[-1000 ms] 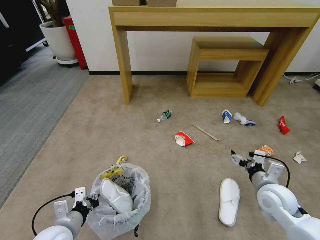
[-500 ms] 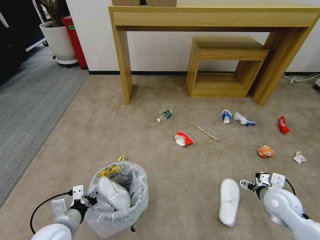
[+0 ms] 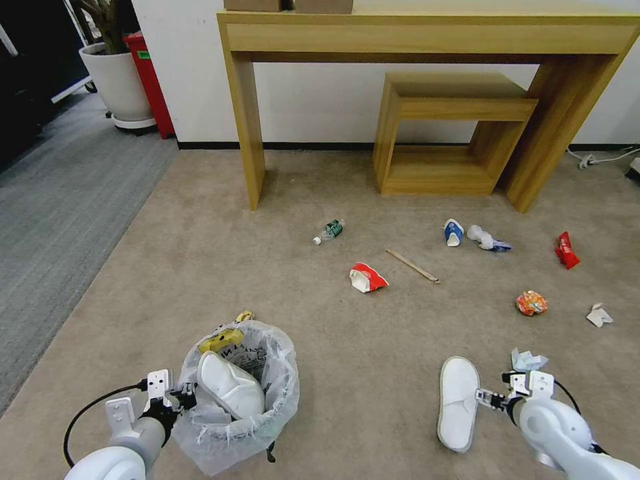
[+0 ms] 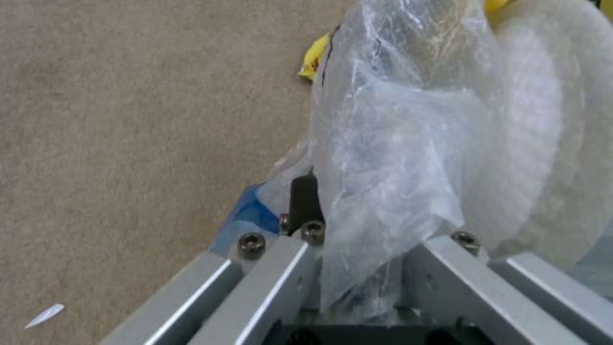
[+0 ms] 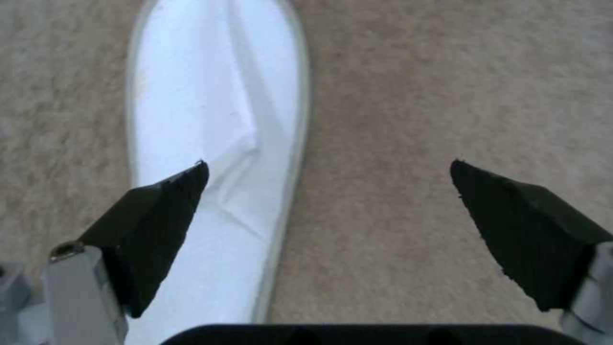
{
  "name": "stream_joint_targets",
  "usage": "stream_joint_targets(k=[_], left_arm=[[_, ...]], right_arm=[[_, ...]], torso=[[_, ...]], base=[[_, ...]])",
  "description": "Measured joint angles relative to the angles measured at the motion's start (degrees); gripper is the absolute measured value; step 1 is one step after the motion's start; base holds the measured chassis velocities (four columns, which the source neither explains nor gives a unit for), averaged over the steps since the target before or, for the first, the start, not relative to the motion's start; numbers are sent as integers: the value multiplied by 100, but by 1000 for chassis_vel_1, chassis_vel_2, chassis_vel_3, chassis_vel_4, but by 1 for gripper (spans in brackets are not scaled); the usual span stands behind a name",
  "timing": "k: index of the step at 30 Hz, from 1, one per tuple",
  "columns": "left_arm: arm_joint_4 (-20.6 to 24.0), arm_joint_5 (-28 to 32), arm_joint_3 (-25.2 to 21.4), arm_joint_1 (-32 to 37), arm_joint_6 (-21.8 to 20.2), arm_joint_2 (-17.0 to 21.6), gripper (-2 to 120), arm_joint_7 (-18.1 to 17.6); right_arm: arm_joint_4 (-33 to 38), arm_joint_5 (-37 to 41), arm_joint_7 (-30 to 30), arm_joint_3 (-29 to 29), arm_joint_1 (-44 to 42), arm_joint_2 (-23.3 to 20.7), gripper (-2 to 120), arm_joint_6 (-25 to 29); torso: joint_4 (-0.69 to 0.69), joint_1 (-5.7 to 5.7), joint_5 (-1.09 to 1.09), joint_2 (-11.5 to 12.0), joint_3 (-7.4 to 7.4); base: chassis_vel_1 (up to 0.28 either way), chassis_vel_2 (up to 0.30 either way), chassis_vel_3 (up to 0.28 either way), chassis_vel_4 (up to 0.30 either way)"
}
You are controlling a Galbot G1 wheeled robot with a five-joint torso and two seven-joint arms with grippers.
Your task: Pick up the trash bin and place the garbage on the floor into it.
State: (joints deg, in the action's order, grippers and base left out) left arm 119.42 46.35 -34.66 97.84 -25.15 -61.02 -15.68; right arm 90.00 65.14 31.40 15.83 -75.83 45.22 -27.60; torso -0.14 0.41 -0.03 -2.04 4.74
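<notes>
Head view: the left pincer (image 3: pixel 179 399) is clamped on the rim of the trash bin (image 3: pixel 241 399), which stands on the beige carpet floor (image 3: pixel 320 333) at lower left. In the left wrist view the crinkled plastic liner (image 4: pixel 396 158) is pinched between the metal jaws, with a black fingertip of the pincer (image 4: pixel 304 197) beside it. Inside the bin lie a white slipper (image 3: pixel 230 385) and a yellow wrapper (image 3: pixel 223 341).

The right pincer (image 3: pixel 492 399) sits low at lower right, fingers (image 5: pixel 160 225) spread apart and holding nothing, just beside a second white slipper (image 3: pixel 457 401) that lies flat on the carpet; one fingertip overlaps the slipper's edge in the right wrist view. A crumpled tissue (image 3: pixel 528 361) lies near this pincer.

Garbage scattered farther out on the floor: a green-labelled bottle (image 3: pixel 329 231), a red and white wrapper (image 3: pixel 367 277), a wooden stick (image 3: pixel 412 266), a blue-white paper cup (image 3: pixel 453 232), an orange wrapper (image 3: pixel 531 303), a red wrapper (image 3: pixel 566 251) and a paper scrap (image 3: pixel 598 315).
</notes>
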Motion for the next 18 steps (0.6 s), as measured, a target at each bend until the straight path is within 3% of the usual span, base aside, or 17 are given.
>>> stream_joint_targets(k=[18], left_arm=[[150, -11, -26, 142, 55, -1, 0, 9]], right_arm=[[-725, -626, -628, -848, 597, 61, 95, 410]], torso=[[0, 0, 0, 0, 0]], base=[[0, 0, 0, 0]])
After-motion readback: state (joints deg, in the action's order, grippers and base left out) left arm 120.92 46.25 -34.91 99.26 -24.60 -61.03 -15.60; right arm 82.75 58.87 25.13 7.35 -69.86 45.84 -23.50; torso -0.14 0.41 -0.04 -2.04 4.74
